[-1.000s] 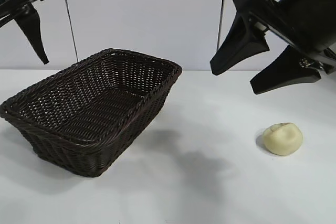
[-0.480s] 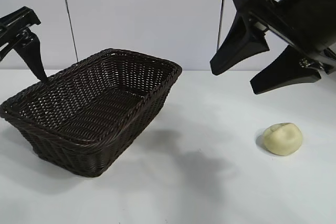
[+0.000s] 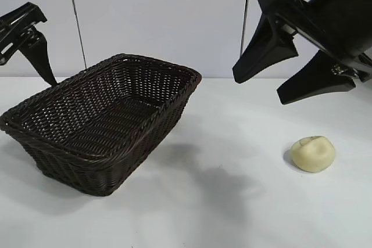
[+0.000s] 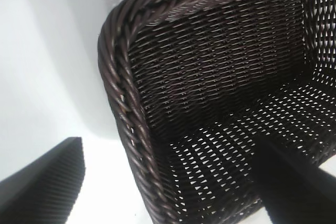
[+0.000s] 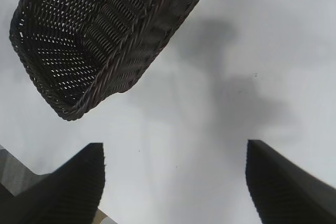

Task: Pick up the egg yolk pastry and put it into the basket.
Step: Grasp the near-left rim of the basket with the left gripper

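Pastry [image 3: 313, 154] sits untouched on the counter [image 3: 232, 201] at near right, well apart from the basket [image 3: 102, 121] on the left; no change there over the last second. Right gripper [image 3: 289, 83] hangs above and just left of it, jaws wide and empty, hasn't budged. Only mover is the left gripper [image 3: 35, 56]: it dropped toward the basket's far-left rim, also spread and empty, so the pick hasn't started.

A white table [image 3: 232, 213] carries the dark wicker basket [image 3: 104, 120] and, well apart, the egg yolk pastry [image 3: 313, 154]
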You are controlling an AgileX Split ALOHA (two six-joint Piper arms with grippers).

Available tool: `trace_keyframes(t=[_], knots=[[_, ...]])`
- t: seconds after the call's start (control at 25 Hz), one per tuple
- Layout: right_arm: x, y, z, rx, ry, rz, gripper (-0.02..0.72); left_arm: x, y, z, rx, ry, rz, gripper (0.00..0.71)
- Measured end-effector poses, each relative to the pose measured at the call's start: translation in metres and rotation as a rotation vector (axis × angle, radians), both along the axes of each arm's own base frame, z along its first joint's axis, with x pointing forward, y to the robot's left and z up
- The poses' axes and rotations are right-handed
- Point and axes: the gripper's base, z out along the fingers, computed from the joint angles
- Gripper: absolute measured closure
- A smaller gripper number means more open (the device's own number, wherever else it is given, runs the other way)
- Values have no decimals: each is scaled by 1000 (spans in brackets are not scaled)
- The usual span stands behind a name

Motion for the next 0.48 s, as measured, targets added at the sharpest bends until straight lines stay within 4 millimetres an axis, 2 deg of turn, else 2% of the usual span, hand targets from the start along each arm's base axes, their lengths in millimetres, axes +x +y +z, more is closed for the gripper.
trace_keyframes(t=[0.48], knots=[[0,0,0,0,0,0,164,19,-16,-62,49,110,-19,86]])
